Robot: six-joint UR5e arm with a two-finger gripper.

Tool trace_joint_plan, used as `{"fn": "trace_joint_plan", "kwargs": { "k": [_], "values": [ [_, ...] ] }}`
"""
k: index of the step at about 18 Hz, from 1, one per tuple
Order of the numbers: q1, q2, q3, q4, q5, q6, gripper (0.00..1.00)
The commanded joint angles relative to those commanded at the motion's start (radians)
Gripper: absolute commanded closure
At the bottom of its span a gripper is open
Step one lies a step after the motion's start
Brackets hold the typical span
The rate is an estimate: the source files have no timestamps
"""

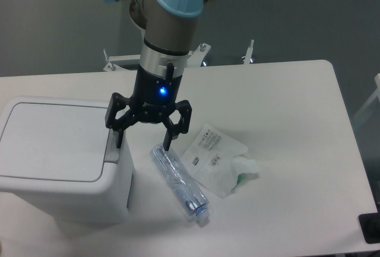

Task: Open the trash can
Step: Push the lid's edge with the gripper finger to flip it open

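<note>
White table (pixel 285 102) against a grey-green wall, fixed camera looking down from the front. Trash can (pixel 56 156) sits at the left end of the table, lid flat and closed, grey push-button tab (pixel 114 146) on its right edge. Gripper (pixel 143 144) hangs off the arm above the can's right side, fingers spread wide, nothing held; left fingertip (pixel 119 142) is at or just over the grey tab, contact unclear, right fingertip over the top end of the clear crushed bottle (pixel 180 182). Blue LED lit on the gripper body. Bottle lies diagonally just right of the can. Torn white packet (pixel 217 159) lies right of the bottle, touching or nearly so.
</note>
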Motion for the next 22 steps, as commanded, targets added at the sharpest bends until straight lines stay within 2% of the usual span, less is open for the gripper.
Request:
{"fn": "trace_joint_plan", "kwargs": {
  "k": [16,19,22],
  "values": [
    [0.000,-0.009,0.008,0.002,0.003,0.000,0.00],
    [0.000,-0.009,0.035,0.002,0.002,0.003,0.00],
    [0.006,0.000,0.090,0.003,0.003,0.015,0.00]
  ]
}}
